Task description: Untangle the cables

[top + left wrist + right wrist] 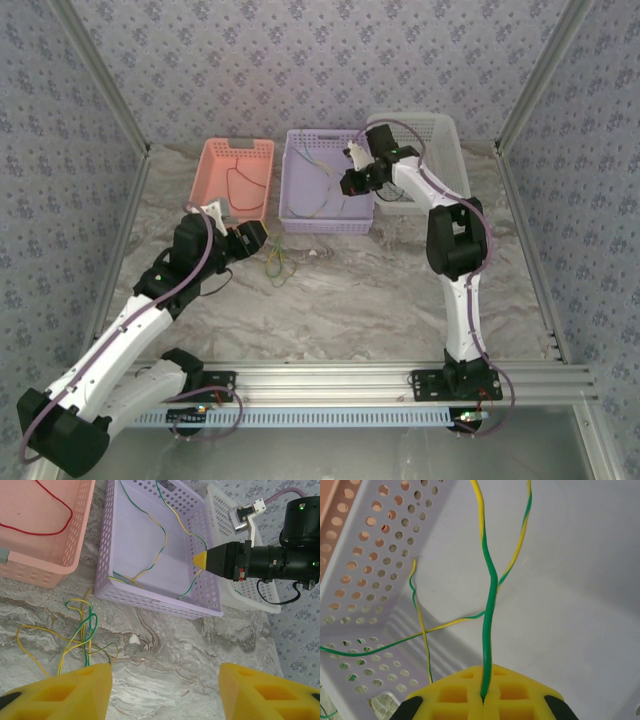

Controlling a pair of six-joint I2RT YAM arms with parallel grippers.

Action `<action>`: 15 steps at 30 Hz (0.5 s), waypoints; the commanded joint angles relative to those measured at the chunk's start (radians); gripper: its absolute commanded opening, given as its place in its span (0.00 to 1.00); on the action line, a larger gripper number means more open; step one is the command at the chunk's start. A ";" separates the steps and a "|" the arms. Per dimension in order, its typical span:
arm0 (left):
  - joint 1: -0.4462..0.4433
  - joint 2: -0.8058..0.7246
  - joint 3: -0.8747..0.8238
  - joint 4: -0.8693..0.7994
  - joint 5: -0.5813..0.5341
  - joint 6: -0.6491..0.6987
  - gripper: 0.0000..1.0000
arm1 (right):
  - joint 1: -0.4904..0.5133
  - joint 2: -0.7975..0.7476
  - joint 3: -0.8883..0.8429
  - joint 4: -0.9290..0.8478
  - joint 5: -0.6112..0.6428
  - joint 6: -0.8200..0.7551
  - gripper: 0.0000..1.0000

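Cables (82, 630): knot on table (210, 645), one strand held

The left gripper (165, 692) hangs wide and empty near the knot (likely its next pick). Beyond, the right gripper (484, 700) pinches one green-yellow cable (490, 605) inside the purple basket (150, 602), apparently to lay it apart.
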 commanded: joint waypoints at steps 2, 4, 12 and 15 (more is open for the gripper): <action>-0.009 0.001 -0.003 0.032 -0.016 0.018 0.58 | 0.009 0.035 0.049 -0.080 0.036 -0.038 0.00; -0.008 0.003 -0.004 0.032 -0.016 0.019 0.58 | 0.009 0.039 0.056 -0.092 0.039 -0.049 0.00; -0.008 0.019 -0.026 0.042 -0.030 0.024 0.57 | 0.042 0.035 0.051 -0.128 0.095 -0.136 0.00; -0.007 0.039 -0.026 0.043 -0.030 0.026 0.57 | 0.045 0.074 0.110 -0.198 0.143 -0.147 0.00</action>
